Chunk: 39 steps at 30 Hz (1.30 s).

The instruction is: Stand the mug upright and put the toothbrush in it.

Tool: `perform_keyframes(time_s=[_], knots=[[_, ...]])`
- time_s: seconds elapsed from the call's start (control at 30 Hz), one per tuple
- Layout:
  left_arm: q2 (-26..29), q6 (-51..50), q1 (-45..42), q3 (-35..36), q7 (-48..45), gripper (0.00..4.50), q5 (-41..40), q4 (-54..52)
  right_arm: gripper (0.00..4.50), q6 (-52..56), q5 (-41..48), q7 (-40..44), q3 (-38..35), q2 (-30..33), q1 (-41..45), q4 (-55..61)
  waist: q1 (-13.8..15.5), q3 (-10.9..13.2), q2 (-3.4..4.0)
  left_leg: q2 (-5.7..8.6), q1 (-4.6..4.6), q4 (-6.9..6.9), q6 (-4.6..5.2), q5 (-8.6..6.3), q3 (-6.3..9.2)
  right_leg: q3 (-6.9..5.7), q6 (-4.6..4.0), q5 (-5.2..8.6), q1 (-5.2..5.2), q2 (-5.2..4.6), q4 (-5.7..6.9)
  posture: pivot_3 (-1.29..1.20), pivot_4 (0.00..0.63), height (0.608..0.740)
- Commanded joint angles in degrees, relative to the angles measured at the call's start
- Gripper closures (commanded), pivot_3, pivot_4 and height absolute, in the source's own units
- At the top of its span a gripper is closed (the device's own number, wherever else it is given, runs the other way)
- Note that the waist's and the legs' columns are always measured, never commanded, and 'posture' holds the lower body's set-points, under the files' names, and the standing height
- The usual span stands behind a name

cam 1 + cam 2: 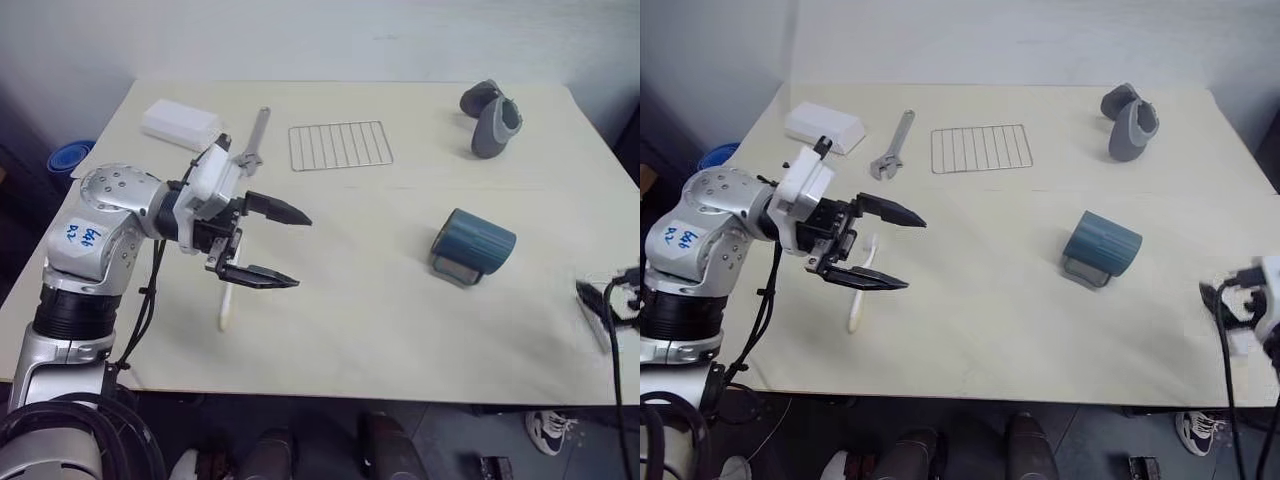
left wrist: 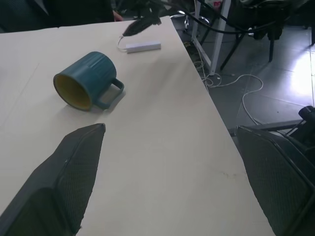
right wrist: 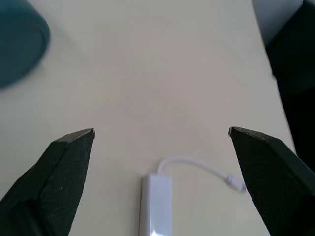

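While the mug [image 1: 474, 246] lies on its side toward the right edge of the table [image 1: 360, 310], its handle resting on the tabletop and its yellowish opening turned toward the left, the toothbrush [image 1: 860, 296] lies flat near the near left corner, well apart from it. The left gripper [image 1: 288, 247] hovers above the toothbrush with its two black fingers spread wide and nothing between them, pointing across the table toward the mug. The right gripper [image 3: 161, 132] sits at the right edge, its fingers likewise released and wide apart, empty, with a white adapter [image 3: 156, 204] and its thin cable lying on the table just below and between them. The mug's blue side shows near that gripper, not touching it. Toward the far edge a wire rack [image 1: 340, 145] lies flat near the middle, a metal wrench [image 1: 892, 146] lies just beside it on the left, and a white box [image 1: 181, 123] sits near the far left corner. Two grey curved objects [image 1: 492, 118] rest near the far right corner.
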<state>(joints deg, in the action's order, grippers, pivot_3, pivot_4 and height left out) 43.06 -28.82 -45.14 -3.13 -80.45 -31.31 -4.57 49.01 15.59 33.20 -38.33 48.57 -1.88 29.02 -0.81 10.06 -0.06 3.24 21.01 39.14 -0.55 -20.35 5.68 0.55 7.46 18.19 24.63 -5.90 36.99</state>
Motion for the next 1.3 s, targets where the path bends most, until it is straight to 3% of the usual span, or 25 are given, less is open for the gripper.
perform_keyframes(time_s=[0.03,0.2,0.3,0.63,0.93,1.03,1.3], knots=[[0.86,-0.23,-0.06,1.53,0.41,0.0,-1.01,-1.98,0.27,5.77,7.04,2.68,4.62,2.74,3.26,10.15,0.05,0.0,-0.01,-0.01,0.0,0.0,0.0,0.0,0.0,0.01,0.0,0.0,0.0,0.0,0.01,0.0,0.15,0.74],[0.66,0.78,0.01,0.71,0.27,0.0,0.03,-1.18,1.66,4.04,5.39,2.59,19.36,5.17,2.33,15.35,0.97,0.0,-0.02,0.04,0.13,0.0,0.03,-0.02,0.1,-0.09,0.01,0.0,-0.02,-0.05,-0.04,0.0,0.15,0.74],[0.43,1.23,-0.27,0.35,0.37,0.0,0.58,-0.54,1.66,-1.33,-0.53,1.88,27.84,7.42,1.21,12.33,1.29,0.0,-0.03,0.14,0.16,0.02,0.07,-0.03,0.14,-0.14,0.02,-0.01,-0.03,-0.14,-0.12,0.0,0.15,0.74],[0.82,0.22,0.55,0.99,1.55,0.0,-0.21,-2.41,1.66,-1.73,-4.91,1.5,36.32,6.64,9.75,2.48,0.47,0.01,-0.03,0.06,0.11,0.02,0.07,-0.02,0.1,-0.11,0.04,-0.02,-0.01,-0.06,-0.08,0.0,0.15,0.74],[-0.14,-0.09,-0.22,0.72,2.63,0.0,-0.24,-2.51,1.66,-0.63,-7.35,2.61,46.53,0.4,23.74,-12.47,0.5,0.0,-0.04,0.09,0.13,0.05,0.06,-0.02,0.09,-0.1,0.06,-0.03,0.0,-0.11,-0.1,0.0,0.15,0.74],[0.27,-0.1,0.28,0.92,2.56,0.0,-0.24,-2.91,2.16,-0.58,-7.12,3.63,47.06,-0.17,24.52,-13.79,0.58,0.0,-0.04,0.07,0.13,0.04,0.06,-0.02,0.12,-0.14,0.06,-0.03,-0.01,-0.1,-0.11,0.0,0.15,0.74],[0.65,-0.36,0.47,1.46,3.3,0.0,-0.34,-2.84,4.48,-0.89,-6.75,4.78,46.53,-0.64,23.81,-13.17,0.6,-0.07,-0.16,0.09,0.12,0.07,0.06,-0.02,0.12,-0.13,0.06,-0.03,-0.02,-0.11,-0.09,0.0,0.15,0.74]])
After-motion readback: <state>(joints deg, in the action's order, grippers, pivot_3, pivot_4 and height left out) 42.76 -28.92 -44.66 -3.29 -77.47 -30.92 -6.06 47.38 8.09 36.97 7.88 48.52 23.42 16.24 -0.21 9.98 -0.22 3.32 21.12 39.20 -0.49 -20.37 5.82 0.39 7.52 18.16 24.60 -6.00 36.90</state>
